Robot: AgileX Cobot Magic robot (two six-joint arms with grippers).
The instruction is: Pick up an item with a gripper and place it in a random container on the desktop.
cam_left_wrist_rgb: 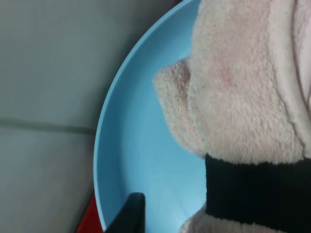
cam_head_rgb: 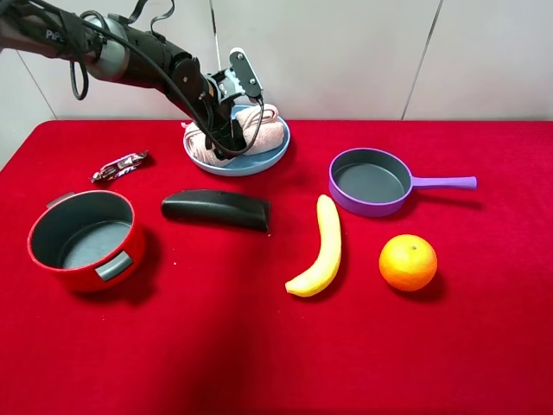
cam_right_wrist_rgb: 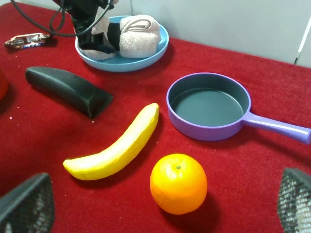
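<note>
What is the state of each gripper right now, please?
Left gripper: open, straddling the towel.
Right gripper: open, holding nothing.

Grip of the left end effector [cam_head_rgb: 226, 143] on the towel bundle [cam_head_rgb: 268, 130] indiscernible; wrapper [cam_head_rgb: 120, 164] print illegibly small.

left arm [cam_head_rgb: 130, 47]: black tubular links, with a grey joint ring [cam_head_rgb: 105, 59] and partly legible white lettering [cam_head_rgb: 54, 35] near its base. loose black cables [cam_head_rgb: 73, 79] loop along it. a whitish-grey plate [cam_head_rgb: 244, 73] with dark spots sits at the wrist. left gripper [cam_head_rgb: 226, 143]: black, with a smooth black fingertip [cam_left_wrist_rgb: 129, 213]. right gripper [cam_right_wrist_rgb: 160, 194]: dark fingers [cam_right_wrist_rgb: 26, 204] with mesh-textured faces.
</note>
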